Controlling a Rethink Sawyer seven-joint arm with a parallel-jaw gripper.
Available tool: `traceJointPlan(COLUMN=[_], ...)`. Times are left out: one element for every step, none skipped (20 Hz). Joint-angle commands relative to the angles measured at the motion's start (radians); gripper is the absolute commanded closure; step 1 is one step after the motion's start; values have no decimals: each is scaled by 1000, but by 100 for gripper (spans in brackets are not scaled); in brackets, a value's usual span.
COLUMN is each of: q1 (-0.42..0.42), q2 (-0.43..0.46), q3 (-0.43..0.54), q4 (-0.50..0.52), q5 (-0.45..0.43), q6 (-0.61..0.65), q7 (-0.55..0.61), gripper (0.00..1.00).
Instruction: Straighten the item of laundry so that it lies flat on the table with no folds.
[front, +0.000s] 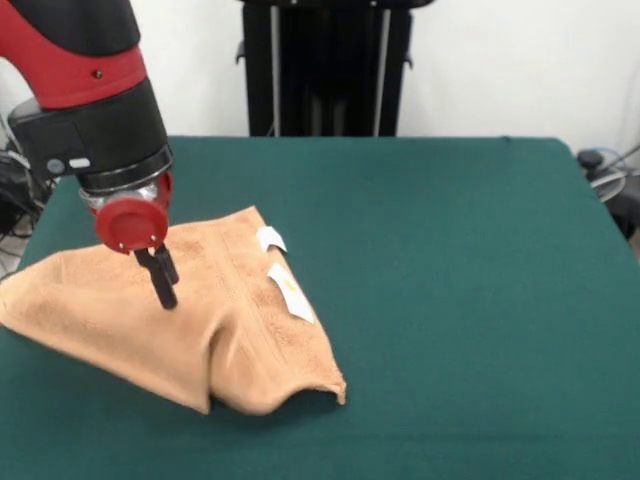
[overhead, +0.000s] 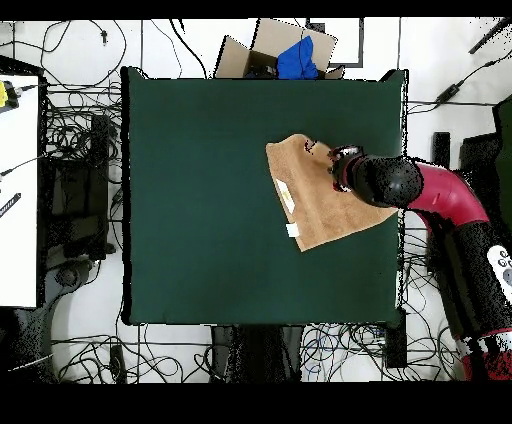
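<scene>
The item of laundry (front: 110, 310), an orange-tan towel, lies rumpled at the left of the table (front: 450, 300), with a raised fold along its near corner. Two white tags (front: 291, 293) show on its right edge. My gripper (front: 160, 280) points down onto the towel's middle. Its black fingers are pressed together and their tips touch the cloth; no cloth is lifted. From overhead the towel (overhead: 315, 205) sits by the right edge of the table (overhead: 200, 180), and the gripper (overhead: 336, 170) is over its right part, mostly hidden by the arm.
One towel corner reaches the table's edge (overhead: 396, 212). Off the table are a cardboard box with a blue object (overhead: 292, 55), a white side table (overhead: 18, 190) and many floor cables (overhead: 75, 130).
</scene>
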Motion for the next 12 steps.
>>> traceJointPlan(q1=[24,20,23,22,21,25,28,28,26,26,28,30], q2=[17,15,9,11,14,13,17,17,22,23,29,35], q3=[-88,-90,-101,-104,-106,-112,-114,-116,-115,-117,-119,-122], q4=[3,6,8,7,6,3,-4,-6,-10,-12,-20,-28], q5=[-38,-37,-47,-49,-50,-54,-55,-55,-53,-53,-54,-54], q6=[98,93,86,85,83,83,88,88,88,88,87,86], q7=[83,93,104,106,108,113,110,113,110,110,109,109], gripper=[0,0,0,0,0,0,0,0,0,0,0,0])
